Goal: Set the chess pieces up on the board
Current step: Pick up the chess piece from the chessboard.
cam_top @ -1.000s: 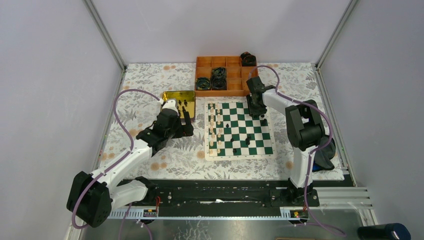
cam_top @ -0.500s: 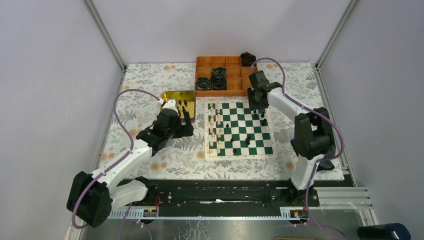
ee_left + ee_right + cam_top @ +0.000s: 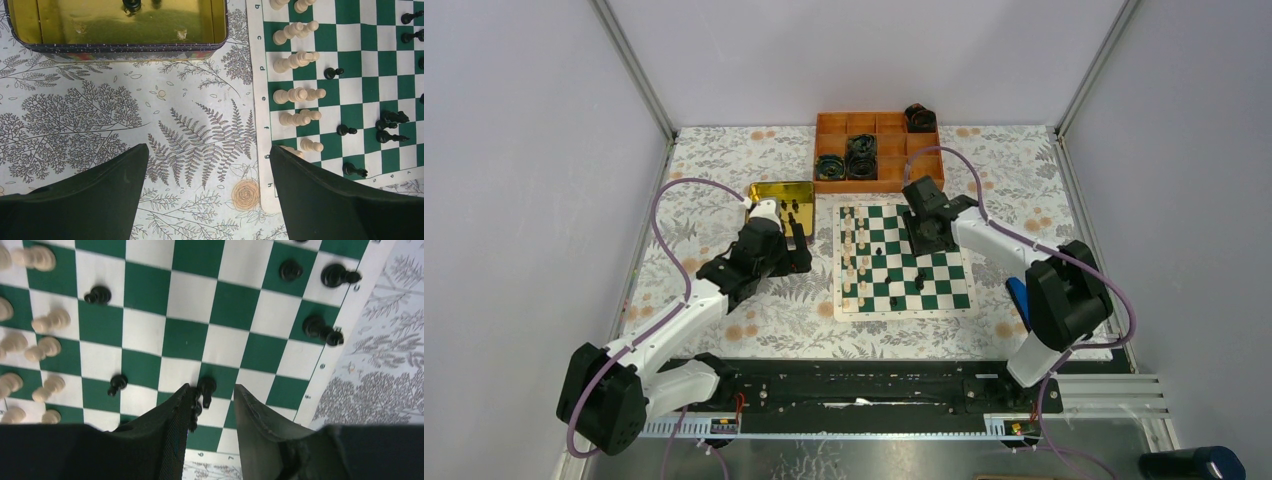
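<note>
Right end effector (image 3: pixel 212 387) moved left over roughly nine black chessmen (image 3: pixel 332 73).

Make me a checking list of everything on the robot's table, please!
Surface: flowery cloth, flat.
Job's things: cream pieces lined along one edge of the board; black pieces scattered; stray black pieces in the yellow tin.
Clutter: orange tray holding dark cable rolls.
Grippers: left gripper open above cloth; right gripper open above the board.
Cables: purple cables loop off both arms.
Surroundings: grey walls, metal posts.
</note>
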{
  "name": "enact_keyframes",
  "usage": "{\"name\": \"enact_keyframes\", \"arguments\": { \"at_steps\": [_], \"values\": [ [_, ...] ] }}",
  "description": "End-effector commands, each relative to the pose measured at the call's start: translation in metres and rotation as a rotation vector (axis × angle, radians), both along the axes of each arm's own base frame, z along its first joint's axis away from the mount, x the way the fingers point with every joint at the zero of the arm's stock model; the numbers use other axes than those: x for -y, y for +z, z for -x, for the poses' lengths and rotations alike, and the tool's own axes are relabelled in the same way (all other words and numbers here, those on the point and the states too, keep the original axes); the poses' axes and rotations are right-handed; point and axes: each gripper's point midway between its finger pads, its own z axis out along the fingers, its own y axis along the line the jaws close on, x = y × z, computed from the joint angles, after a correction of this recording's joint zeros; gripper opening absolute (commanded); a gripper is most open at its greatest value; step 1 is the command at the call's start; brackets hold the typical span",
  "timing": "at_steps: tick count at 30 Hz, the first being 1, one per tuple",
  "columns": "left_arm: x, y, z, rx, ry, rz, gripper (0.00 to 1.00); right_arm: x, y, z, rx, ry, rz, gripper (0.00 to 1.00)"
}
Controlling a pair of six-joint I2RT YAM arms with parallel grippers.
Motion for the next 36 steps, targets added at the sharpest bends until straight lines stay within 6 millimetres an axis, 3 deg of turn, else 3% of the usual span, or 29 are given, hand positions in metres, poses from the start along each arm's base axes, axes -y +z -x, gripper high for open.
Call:
{"name": "enact_keyframes", "arguments": {
  "at_steps": [1, 10, 36],
  "values": [
    [0.007, 0.015, -0.006, 0.061, -0.027, 0.019, 0.99, 0.001, 0.014, 0.015, 0.026, -0.023, -0.027, 0.44],
    [0.009, 0.014, -0.004, 0.059, -0.035, 0.014, 0.99, 0.0, -0.001, 0.03, -0.006, -0.024, -0.037, 0.44],
    [0.009, 0.009, -0.002, 0.051, -0.027, -0.01, 0.99, -0.004, -0.031, 0.03, -0.056, -0.017, -0.025, 0.38]
  ]
}}
